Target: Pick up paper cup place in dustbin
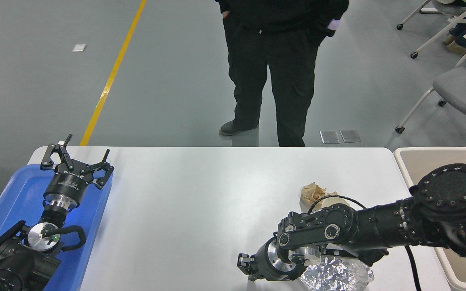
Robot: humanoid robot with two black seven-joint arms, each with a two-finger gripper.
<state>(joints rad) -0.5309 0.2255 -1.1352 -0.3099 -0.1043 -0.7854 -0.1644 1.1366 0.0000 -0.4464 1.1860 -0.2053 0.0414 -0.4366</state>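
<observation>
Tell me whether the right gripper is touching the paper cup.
Apart. In the head view the right gripper points left near the table's front edge, while the paper cup sits farther back, partly hidden behind the arm's wrist links.

Left claw (77,161) spread; right arm (378,228) low

Right arm reaches in from the dustbin (409,159) side, its right gripper (244,266) low near the table's (200,194) front edge, beside a silver foil tray (338,277). The paper cup (336,200) peeks out behind that arm, next to a crumpled brown paper wad (312,192). Left gripper (77,161) sits parked over the blue tray (18,194), fingers spread apart, and a person (277,68) stands beyond the table.
</observation>
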